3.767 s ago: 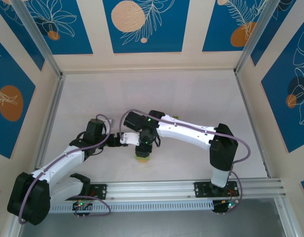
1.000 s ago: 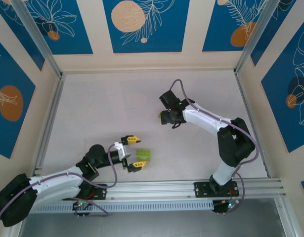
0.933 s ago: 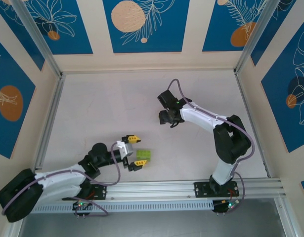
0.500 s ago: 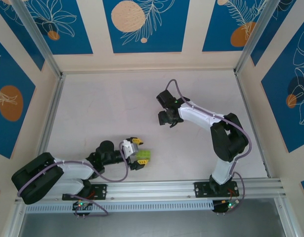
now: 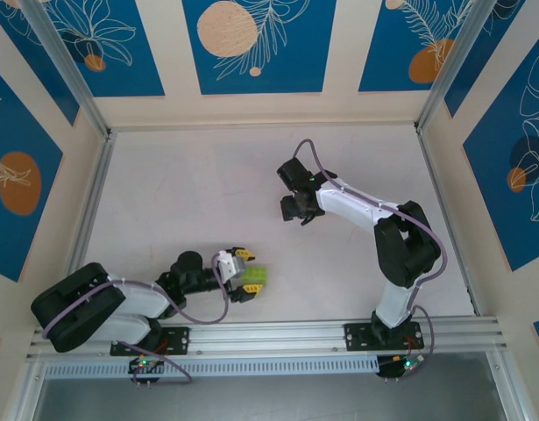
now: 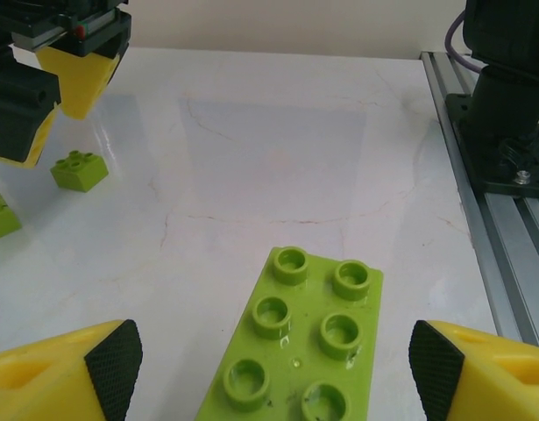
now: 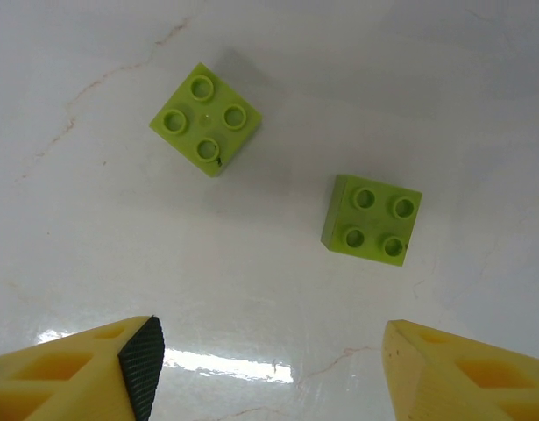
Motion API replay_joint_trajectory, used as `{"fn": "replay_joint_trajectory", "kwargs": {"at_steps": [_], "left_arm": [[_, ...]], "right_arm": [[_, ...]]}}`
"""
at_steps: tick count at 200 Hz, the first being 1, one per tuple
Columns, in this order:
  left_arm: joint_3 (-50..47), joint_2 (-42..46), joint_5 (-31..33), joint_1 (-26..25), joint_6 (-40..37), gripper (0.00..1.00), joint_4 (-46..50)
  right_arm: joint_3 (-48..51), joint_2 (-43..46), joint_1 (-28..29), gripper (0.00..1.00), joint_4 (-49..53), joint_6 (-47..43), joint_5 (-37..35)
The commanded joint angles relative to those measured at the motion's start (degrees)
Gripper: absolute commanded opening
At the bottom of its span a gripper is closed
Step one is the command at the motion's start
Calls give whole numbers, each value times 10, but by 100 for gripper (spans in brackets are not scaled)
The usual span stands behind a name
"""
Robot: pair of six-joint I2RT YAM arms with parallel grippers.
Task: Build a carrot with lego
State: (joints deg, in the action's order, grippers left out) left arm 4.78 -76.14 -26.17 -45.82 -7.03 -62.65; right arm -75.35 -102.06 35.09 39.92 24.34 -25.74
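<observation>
1. Lime-green lego lies loose on the table, but I judge the carrot is already begun. A long brick (image 6: pixel 295 346) sits studs-up at lower centre of the left wrist view.
2. My left gripper (image 6: pixel 273 364) straddles that brick. Its fingers are spread with bare table showing on each side, and they pinch nothing.
3. Two square bricks lie apart in the right wrist view, one (image 7: pixel 205 118) at upper left and one (image 7: pixel 372 219) right of centre. The right gripper (image 7: pixel 269 355) hangs over them, fingers spread and holding nothing.
4. The step in hand looks like grasping the long brick. It lies a little askew between the fingers, so I would square the wrist first. Then I would close slowly on the long walls, below the studs, so it does not twist out.
5. For room, the rail (image 6: pixel 484 219) runs down the right edge of the left wrist view, close by. The table (image 6: pixel 278 158) ahead is bare but for the two square bricks at left, and the right gripper is well apart at upper left. I would lift straight up and carry the brick away from the rail.
</observation>
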Motion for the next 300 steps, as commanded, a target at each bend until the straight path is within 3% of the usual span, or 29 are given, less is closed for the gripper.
{"fn": "replay_joint_trajectory", "kwargs": {"at_steps": [1, 17, 34, 166, 207, 235, 300], "left_arm": [[-18, -53, -38, 31, 15, 82, -95], [-19, -58, -73, 50, 29, 81, -112], [-10, -44, -77, 50, 22, 81, -73], [-12, -30, -111, 48, 14, 71, -65], [-8, -28, -121, 48, 12, 61, -57], [-6, -29, -123, 48, 11, 49, -53], [4, -37, -127, 48, 6, 43, -40]], "right_arm": [[-16, 18, 8, 68, 12, -11, 6], [-14, 19, 8, 67, 12, -12, 5], [-12, 16, 5, 68, 20, -2, 1], [-2, -17, -26, 67, 31, 30, -2], [19, -22, -43, 66, 19, 44, -9], [16, -45, -59, 66, 9, 42, 0], [12, -88, -80, 64, -38, 29, 19]]}}
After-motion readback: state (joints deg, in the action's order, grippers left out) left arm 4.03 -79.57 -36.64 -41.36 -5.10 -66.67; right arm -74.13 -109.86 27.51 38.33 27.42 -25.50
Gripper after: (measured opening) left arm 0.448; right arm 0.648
